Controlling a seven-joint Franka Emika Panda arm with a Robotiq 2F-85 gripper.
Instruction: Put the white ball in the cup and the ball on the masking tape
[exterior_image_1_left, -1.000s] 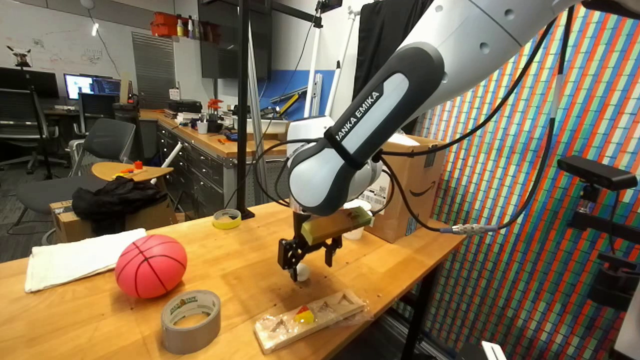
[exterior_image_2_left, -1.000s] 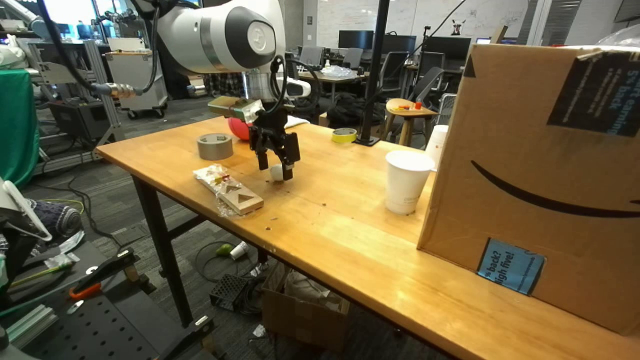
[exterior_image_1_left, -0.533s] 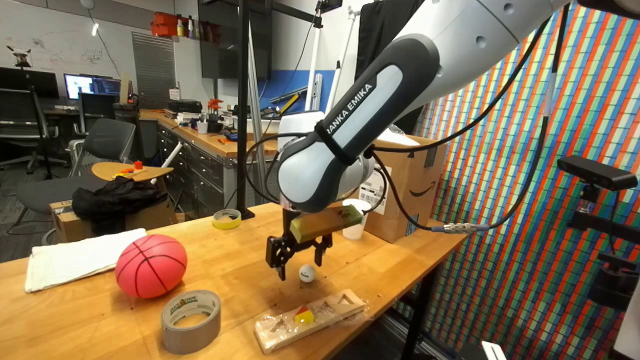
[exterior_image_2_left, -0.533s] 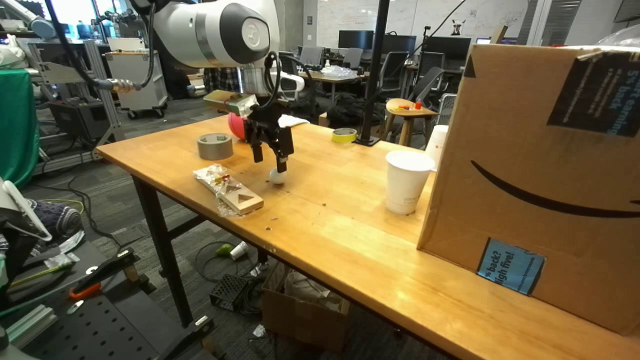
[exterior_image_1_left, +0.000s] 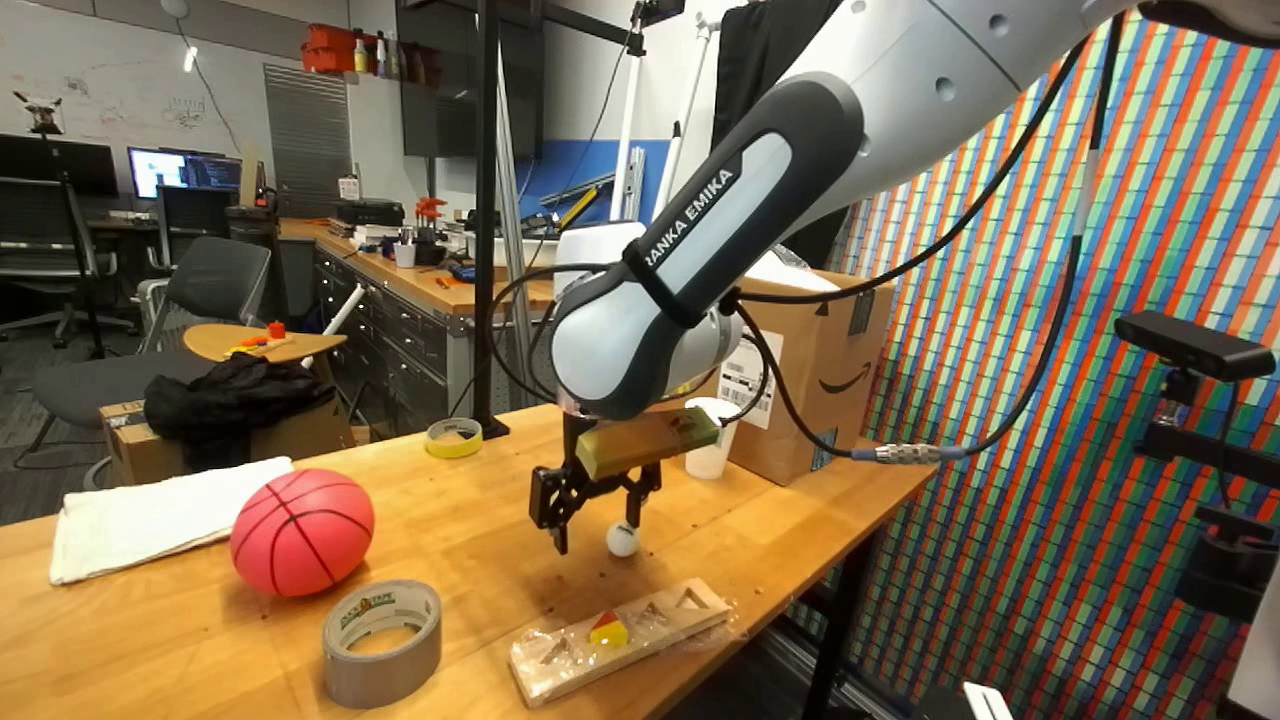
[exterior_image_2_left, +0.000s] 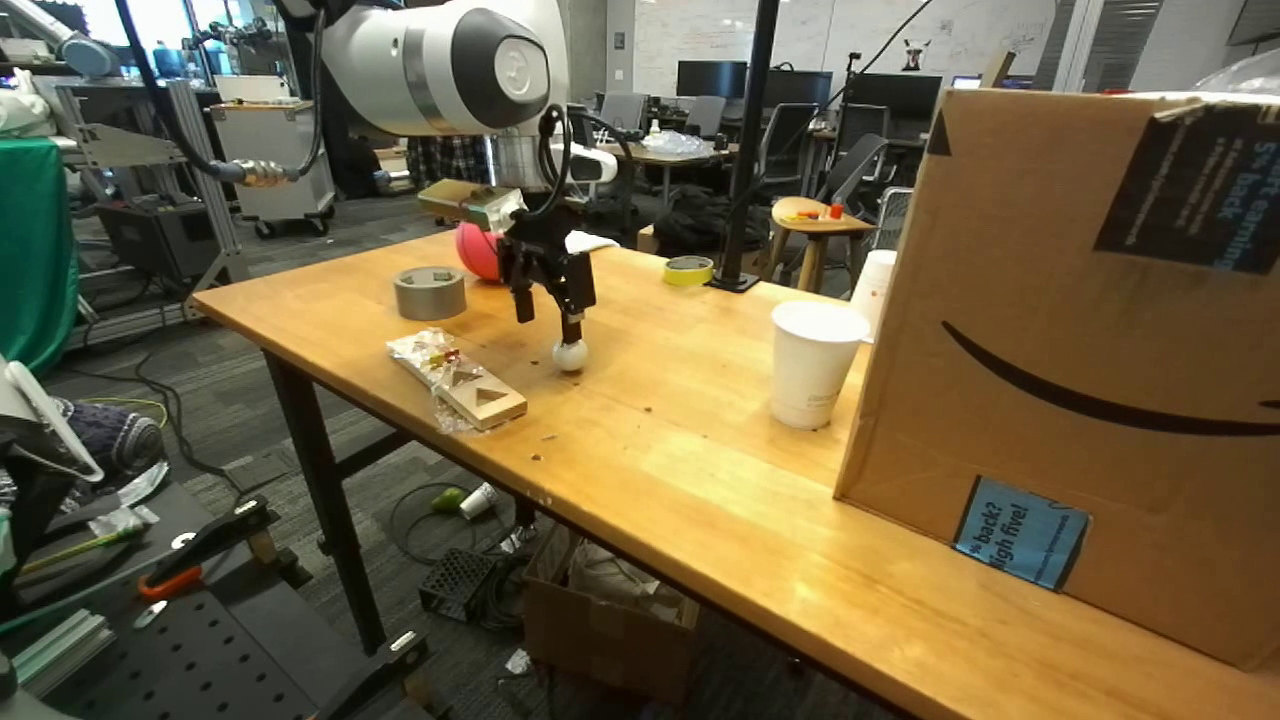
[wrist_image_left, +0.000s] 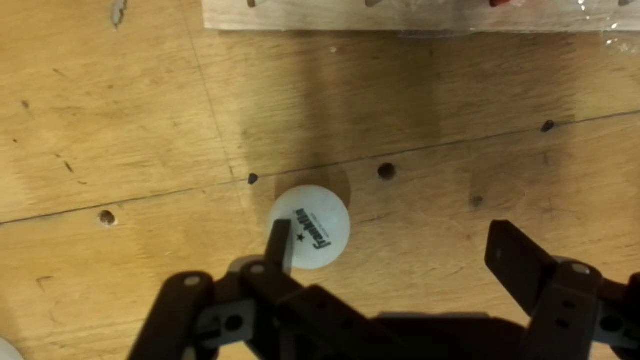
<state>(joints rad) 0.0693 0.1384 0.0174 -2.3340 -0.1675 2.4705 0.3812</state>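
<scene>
The black, two-fingered metal claw (wrist_image_left: 391, 229) is hanging spread wide, likely for grabbing the round white plastic ball (wrist_image_left: 320, 225).

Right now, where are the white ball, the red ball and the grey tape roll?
White ball (wrist_image_left: 320, 226): in the wrist view, on its printed face.
Red ball (exterior_image_1_left: 303, 534): in an exterior view, on its seamed side.
Grey tape roll (exterior_image_1_left: 384, 680): in an exterior view, on its outer wall.
</scene>
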